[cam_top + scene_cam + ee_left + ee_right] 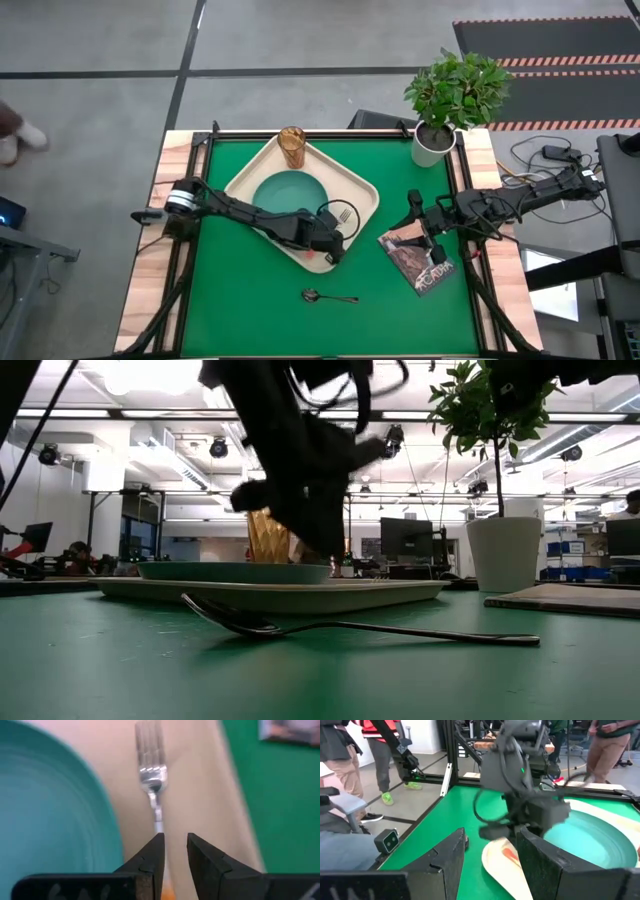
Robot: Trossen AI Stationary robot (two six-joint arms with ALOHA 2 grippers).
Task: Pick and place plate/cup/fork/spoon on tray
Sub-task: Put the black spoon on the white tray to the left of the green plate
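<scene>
The cream tray (356,186) lies turned cornerwise on the green mat. On it are the teal plate (290,195) and, at its far corner, the amber cup (291,146). The fork (151,775) lies flat on the tray beside the plate, tines away from my left gripper (175,842). That gripper slants down over the fork's handle, open by a narrow gap, its fingers on either side of the fork's handle. The metal spoon (328,296) lies on the mat near the front edge. My right gripper (418,212) waits open at the right, above the mat.
A picture-covered book (418,258) lies on the mat right of the tray, below my right gripper. A white pot with a green plant (432,145) stands at the far right corner. People stand in the room beyond the table.
</scene>
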